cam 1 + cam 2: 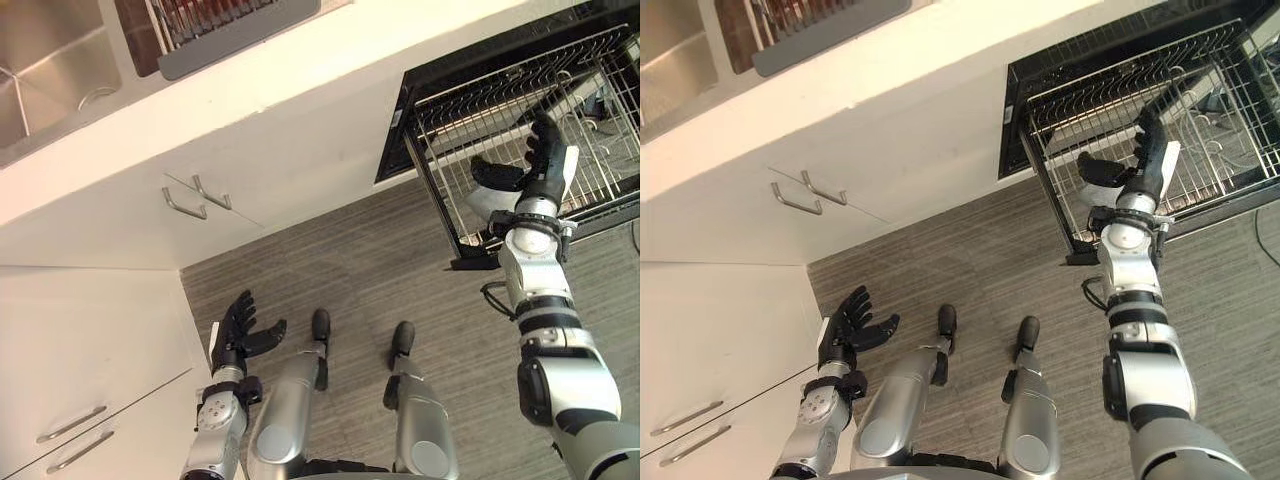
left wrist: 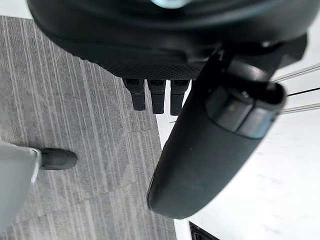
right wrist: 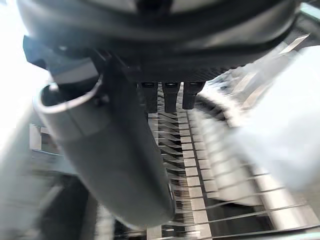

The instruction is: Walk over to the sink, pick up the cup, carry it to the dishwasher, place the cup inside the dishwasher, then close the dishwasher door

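— Grey floor (image 1: 400, 260), white cabinets (image 1: 100, 330). Right hand (image 1: 540, 165)?
— Upper right, fingers straight, thumb spread, over the dishwasher rack (image 1: 480, 110). Pale shape under the thumb is probably the cup (image 1: 485, 205).
— Handling?
— Likely light, rigid, slick: grasp round its wall. Left hand (image 1: 240, 325) open, lower left.

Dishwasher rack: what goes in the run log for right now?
right robot hand: open, over dishwasher rack | left robot hand: open, low | rack: pulled out

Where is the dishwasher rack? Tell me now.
Upper right in the left eye view: the wire dishwasher rack, pulled out over the grey floor, the open right robot hand at its front edge.
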